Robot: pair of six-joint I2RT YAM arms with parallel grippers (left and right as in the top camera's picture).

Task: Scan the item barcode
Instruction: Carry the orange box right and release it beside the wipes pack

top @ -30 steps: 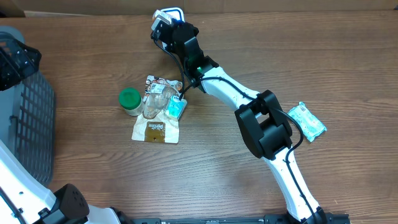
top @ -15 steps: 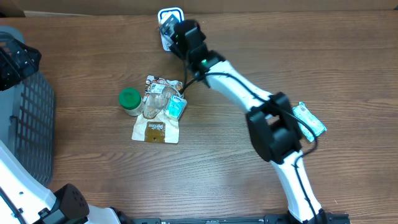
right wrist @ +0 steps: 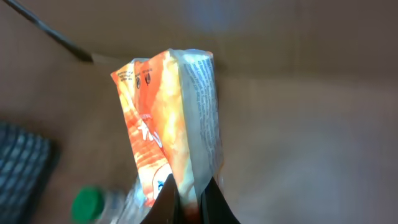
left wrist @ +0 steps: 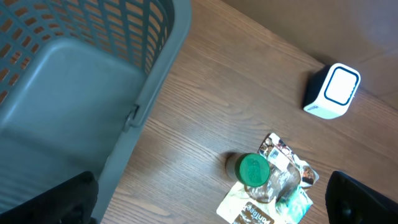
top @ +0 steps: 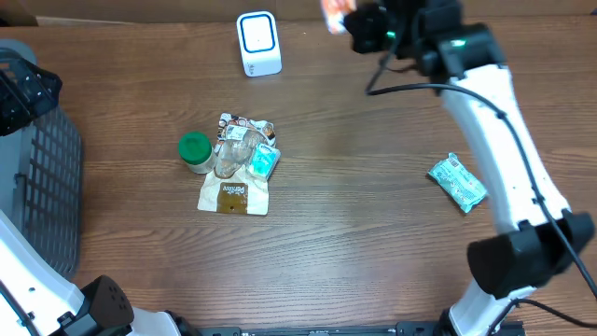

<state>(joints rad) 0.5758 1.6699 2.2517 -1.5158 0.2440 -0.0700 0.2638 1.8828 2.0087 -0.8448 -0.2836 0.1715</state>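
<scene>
My right gripper [top: 350, 21] is shut on an orange and white snack packet [top: 333, 13], held above the table's far edge, to the right of the scanner. In the right wrist view the packet [right wrist: 166, 115] stands up from between the closed fingers [right wrist: 163, 202], the background blurred by motion. The white scanner with a blue-ringed face [top: 258, 42] stands at the back centre and also shows in the left wrist view [left wrist: 333, 91]. My left gripper [top: 26, 93] hangs open above the grey basket [top: 47, 177], with nothing between its fingers [left wrist: 59, 199].
A pile lies at centre left: a green-capped jar [top: 194, 149], a brown pouch [top: 233, 194] and a small teal packet [top: 264, 163]. Another teal packet [top: 457, 181] lies at the right. The basket wall [left wrist: 158, 68] fills the left wrist view's left side.
The right arm has swung from in front of the scanner away to the right along the back edge, carrying the orange packet. The left arm has not moved.
</scene>
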